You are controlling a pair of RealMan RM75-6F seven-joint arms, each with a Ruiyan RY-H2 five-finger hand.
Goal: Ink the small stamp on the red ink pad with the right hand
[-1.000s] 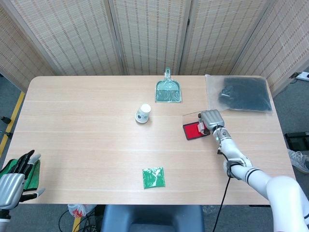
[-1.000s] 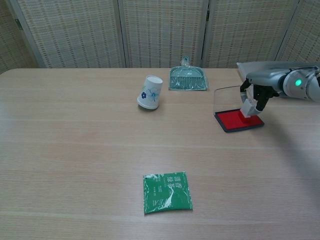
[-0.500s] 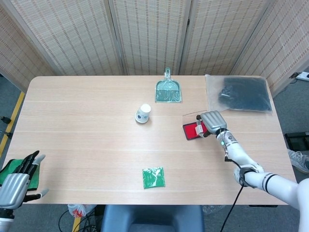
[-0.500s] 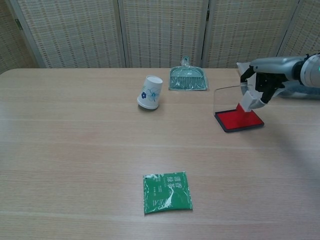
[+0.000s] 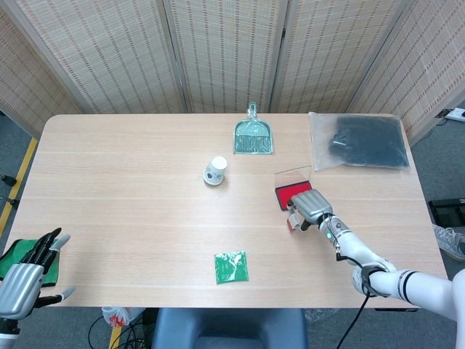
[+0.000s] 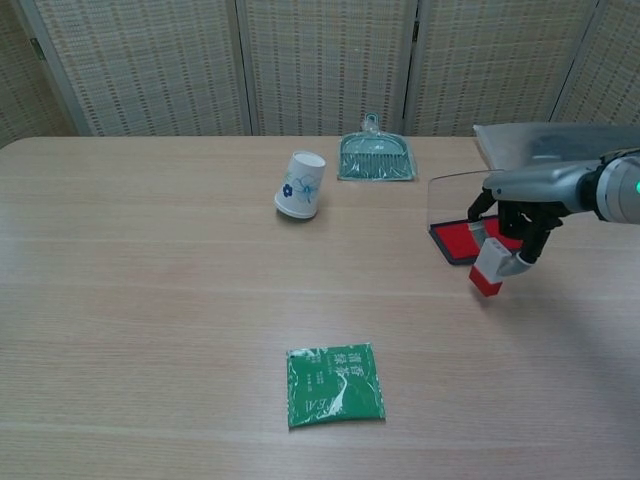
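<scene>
Although the green packet (image 6: 335,384) is lying nearest, flat and alone at the front of the table (image 5: 131,218), the matter turns on the right hand (image 6: 520,232), which is pinching the small stamp (image 6: 490,270) between its fingertips, clamped on the white body with the red-edged face tipping down and toward the table's front; the stamp is hanging just in front of the red ink pad (image 6: 462,240), apart from it and above bare wood, and its long axis is slanting rather than standing upright. From the hand, then, the pad is lying behind and a little to the robot's left, and the coming move is calling, I judge, for setting the stamp down on the table just in front of the pad and letting go; whether that face is already carrying ink I cannot say, since it is turned away from both cameras. The pad's clear lid (image 6: 450,195) is standing open along its far edge, and it is hard to trace against the wood. The left hand (image 5: 25,265) is waiting far off at the table's near left corner, fingers apart and holding nothing, cut off by the frame's edge in the head view. Further back a paper cup (image 6: 301,184) is standing upside down; beyond it a small green dustpan (image 6: 377,158) is resting flat; at the far right a bag of dark material (image 5: 360,142) is sitting.
</scene>
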